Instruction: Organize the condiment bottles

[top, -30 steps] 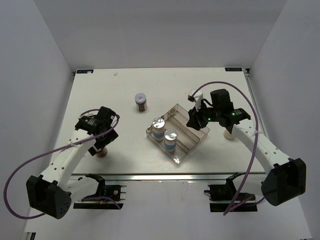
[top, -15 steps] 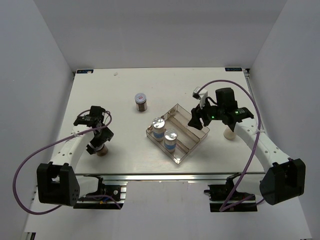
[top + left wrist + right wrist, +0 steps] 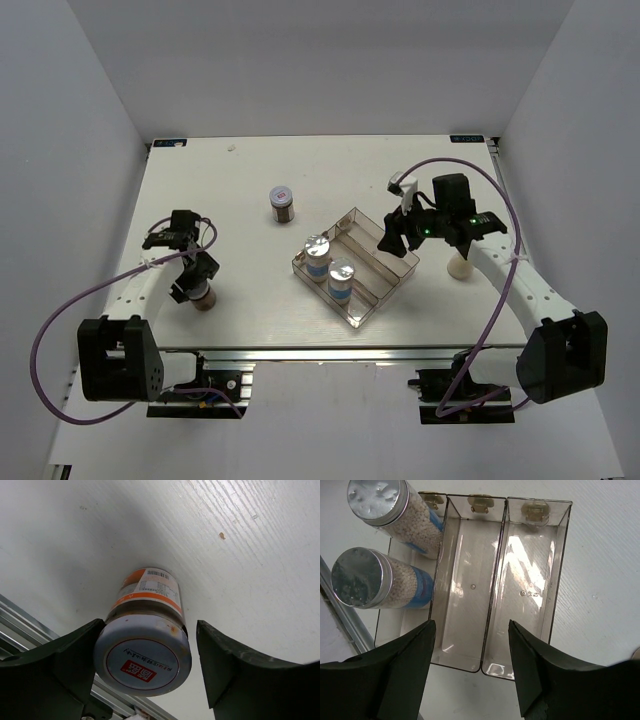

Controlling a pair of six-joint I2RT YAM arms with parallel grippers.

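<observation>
My left gripper (image 3: 197, 283) straddles a brown-filled jar (image 3: 203, 297) near the table's front left. In the left wrist view this jar (image 3: 145, 640) shows a white lid with a red mark. One finger (image 3: 75, 655) touches it and the other stands a little off, so the gripper (image 3: 150, 630) is open. My right gripper (image 3: 392, 240) hangs open and holds nothing over the clear tray (image 3: 388, 294). Two silver-capped, blue-labelled jars (image 3: 415, 510) (image 3: 375, 582) stand in the tray's (image 3: 465, 605) left lane. A second brown jar (image 3: 282, 203) stands behind the tray. A cream jar (image 3: 459, 266) stands right of it.
The tray's middle and right lanes hold nothing. The table's metal front rail (image 3: 30, 630) runs close in front of the left jar. White walls enclose the table on three sides. Purple cables (image 3: 60, 320) loop off both arms.
My left gripper has drawn back to the left and settled round the brown jar, its jaws narrowing. My right gripper has opened wider and shifted slightly to the right.
</observation>
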